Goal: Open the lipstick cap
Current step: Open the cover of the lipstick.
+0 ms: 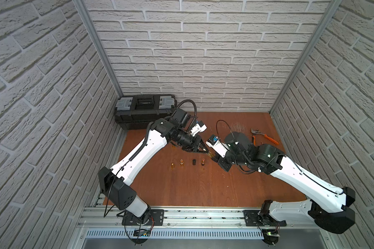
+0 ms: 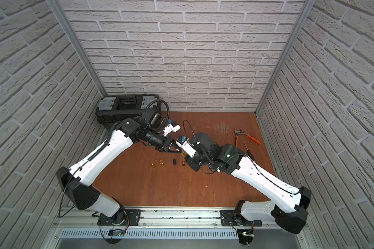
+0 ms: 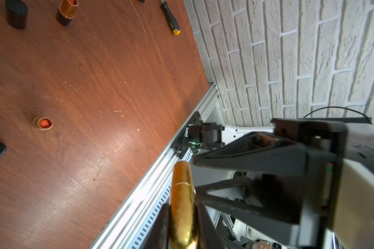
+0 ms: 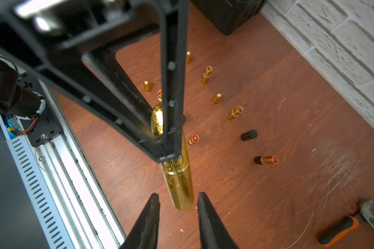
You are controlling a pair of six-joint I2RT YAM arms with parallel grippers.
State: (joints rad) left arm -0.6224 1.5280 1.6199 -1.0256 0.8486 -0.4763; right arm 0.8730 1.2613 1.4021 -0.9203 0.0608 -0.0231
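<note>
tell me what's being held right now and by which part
The left claw clamps the gold lipstick around its middle. The right claw only brackets its free end, gaps on both sides, holding nothing.

The lipstick (image 4: pixel 178 185) is glossy, mirror-like gold, metallic-looking. The table (image 1: pixel 192 183) is reddish wood, smooth with a soft sheen, scratched toward the far right. The walls (image 1: pixel 203 54) look rough, matt white brick. The near rail (image 1: pixel 192 213) is dull silver metal.

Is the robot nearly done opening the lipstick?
Not yet. Other uncapped lipsticks and loose caps already sit nearby. In hand: the left gripper is shut on the gold lipstick, seam closed. Left: the right gripper, jaws open around its rounded end, must close and pull the cap off.
</note>
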